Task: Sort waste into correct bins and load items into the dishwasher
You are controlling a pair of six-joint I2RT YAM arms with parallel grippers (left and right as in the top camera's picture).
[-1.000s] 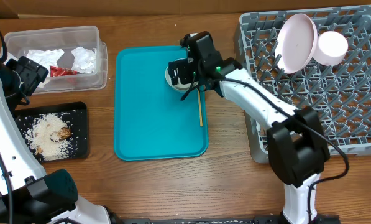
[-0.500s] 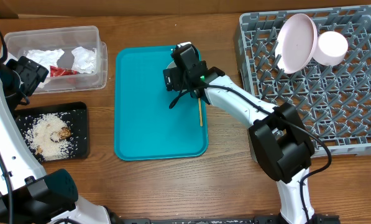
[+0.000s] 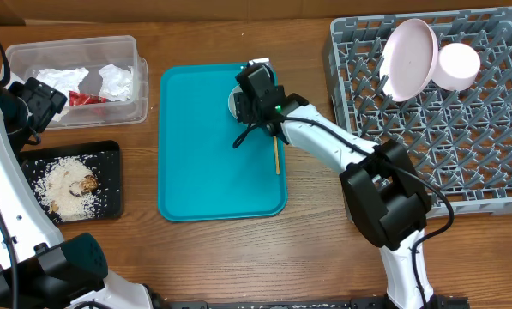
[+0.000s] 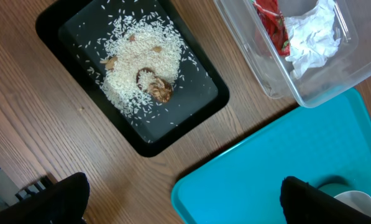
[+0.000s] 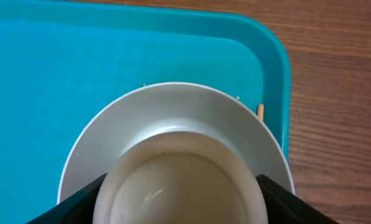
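Shifted since a second ago: right gripper (image 5: 182, 202) has come down over the stacked dishes, and from overhead its body still covers the small white cup (image 5: 182, 180); the left arm has not moved.
Dish rack (image 3: 478, 146): far right of the table, holding the large pale plate (image 3: 408, 58) on edge, with a white round dish (image 3: 458, 65) touching its right side.
Teal tray (image 3: 204, 172): table centre, with a thin wooden stick (image 3: 276, 156) lying along its right side.
Clear tub (image 3: 140, 86): upper left, with crumpled napkins (image 3: 67, 79) and a red scrap (image 3: 86, 98) inside.
Black tray (image 3: 110, 172): below the tub, carrying rice grains (image 3: 63, 184) and brown bits (image 4: 160, 90).
Grey-rimmed bowl (image 5: 110, 124): near the tray's upper right corner, with the cup sitting in it.
Right jaws: partly apart, one finger on each side of the cup's wall and very close to it; whether they press it cannot be told.
Left gripper (image 4: 185, 202): above the wood beside the black tray, jaws spread wide, nothing between them.
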